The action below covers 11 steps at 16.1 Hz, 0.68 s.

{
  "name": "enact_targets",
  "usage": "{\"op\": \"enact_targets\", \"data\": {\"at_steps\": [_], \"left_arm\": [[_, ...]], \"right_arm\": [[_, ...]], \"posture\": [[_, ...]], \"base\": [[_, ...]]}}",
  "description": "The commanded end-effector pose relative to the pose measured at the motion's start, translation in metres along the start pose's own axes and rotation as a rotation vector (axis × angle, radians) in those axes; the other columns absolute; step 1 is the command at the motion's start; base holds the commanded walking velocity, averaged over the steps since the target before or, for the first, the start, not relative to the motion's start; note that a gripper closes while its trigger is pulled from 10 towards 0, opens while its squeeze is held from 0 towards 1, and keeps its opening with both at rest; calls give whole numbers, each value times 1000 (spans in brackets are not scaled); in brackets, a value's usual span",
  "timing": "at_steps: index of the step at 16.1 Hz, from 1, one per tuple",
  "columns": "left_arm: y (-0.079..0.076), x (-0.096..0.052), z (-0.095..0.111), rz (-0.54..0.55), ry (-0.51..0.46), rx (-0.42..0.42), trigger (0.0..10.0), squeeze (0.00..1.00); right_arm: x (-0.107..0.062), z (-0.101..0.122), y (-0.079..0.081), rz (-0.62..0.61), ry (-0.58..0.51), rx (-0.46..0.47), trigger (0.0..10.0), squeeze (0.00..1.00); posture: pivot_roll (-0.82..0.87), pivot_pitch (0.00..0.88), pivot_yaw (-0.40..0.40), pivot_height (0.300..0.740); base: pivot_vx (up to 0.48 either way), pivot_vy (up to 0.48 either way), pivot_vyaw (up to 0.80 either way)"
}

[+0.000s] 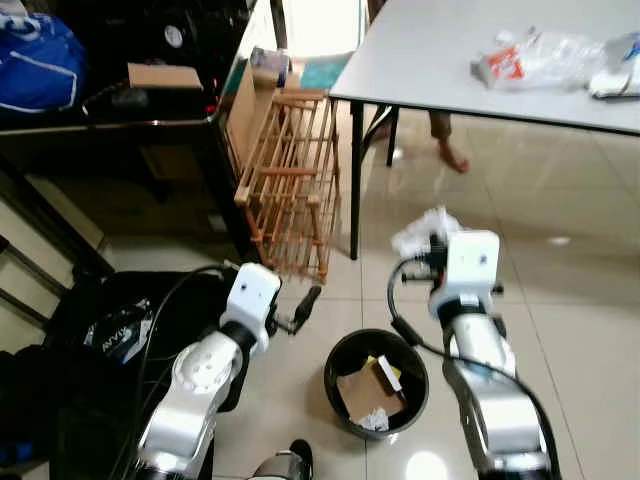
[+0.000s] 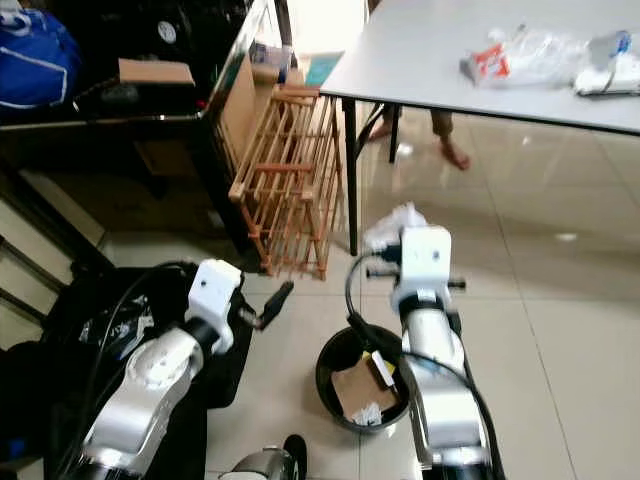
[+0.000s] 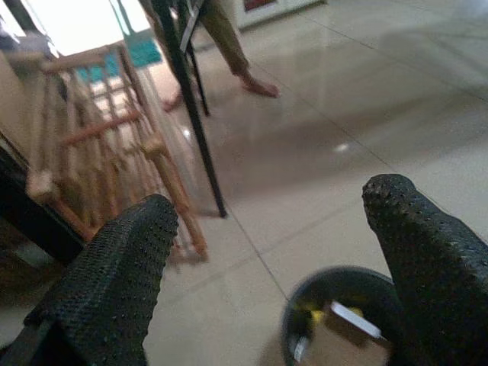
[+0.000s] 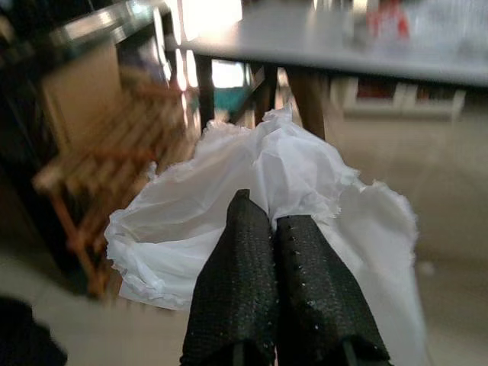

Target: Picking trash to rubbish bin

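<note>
Above the glossy tiled floor [image 1: 590, 330], just beyond the round black rubbish bin [image 1: 345, 360], the right gripper [image 4: 273, 221] pinches a crumpled white tissue [image 4: 305, 175] between closed, pebble-textured fingers. Cardboard scraps lie inside the bin. Beside it, the left gripper [image 3: 267, 229] hangs spread and empty, near a wooden slatted rack [image 1: 295, 180].

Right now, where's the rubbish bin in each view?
Left eye: rubbish bin on the floor, bottom centre, between the arms.
Right eye: bottom centre, partly behind the right arm.
Left wrist: low between the open fingers.
Right wrist: not seen.
Shared landmark: wooden rack.
</note>
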<state>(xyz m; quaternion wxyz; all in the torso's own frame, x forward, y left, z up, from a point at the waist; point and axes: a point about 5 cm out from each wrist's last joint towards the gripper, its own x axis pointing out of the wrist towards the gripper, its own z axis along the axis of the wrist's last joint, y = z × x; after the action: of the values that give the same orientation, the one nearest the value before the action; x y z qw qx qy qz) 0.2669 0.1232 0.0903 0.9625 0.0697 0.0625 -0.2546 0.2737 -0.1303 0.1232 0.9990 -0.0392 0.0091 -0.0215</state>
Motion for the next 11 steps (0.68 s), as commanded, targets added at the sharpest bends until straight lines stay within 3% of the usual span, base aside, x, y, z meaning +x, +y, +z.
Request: {"op": "enact_targets", "data": {"at_steps": [1,6,8,11], "left_arm": [[3,-8,-3,-16,20,-12,10000,0],[6,-25,-13,-60,75,-15,10000,0],[5,-32,-23,-76,134,0,10000,0],[-3,-42,-33,-154,167,-42,10000,0]], "right_arm": [[-6,-14,1,3,65,7,10000,0],[-20,-38,-1,24,172,-27,10000,0],[-26,-62,-5,6,281,-26,10000,0],[-35,-82,-9,-30,389,-10,10000,0]], "posture": [[43,246,113,740],[52,293,101,740],[58,302,102,740],[57,302,104,740]], "base": [[0,0,0],[0,0,0],[0,0,0],[0,0,0]]}}
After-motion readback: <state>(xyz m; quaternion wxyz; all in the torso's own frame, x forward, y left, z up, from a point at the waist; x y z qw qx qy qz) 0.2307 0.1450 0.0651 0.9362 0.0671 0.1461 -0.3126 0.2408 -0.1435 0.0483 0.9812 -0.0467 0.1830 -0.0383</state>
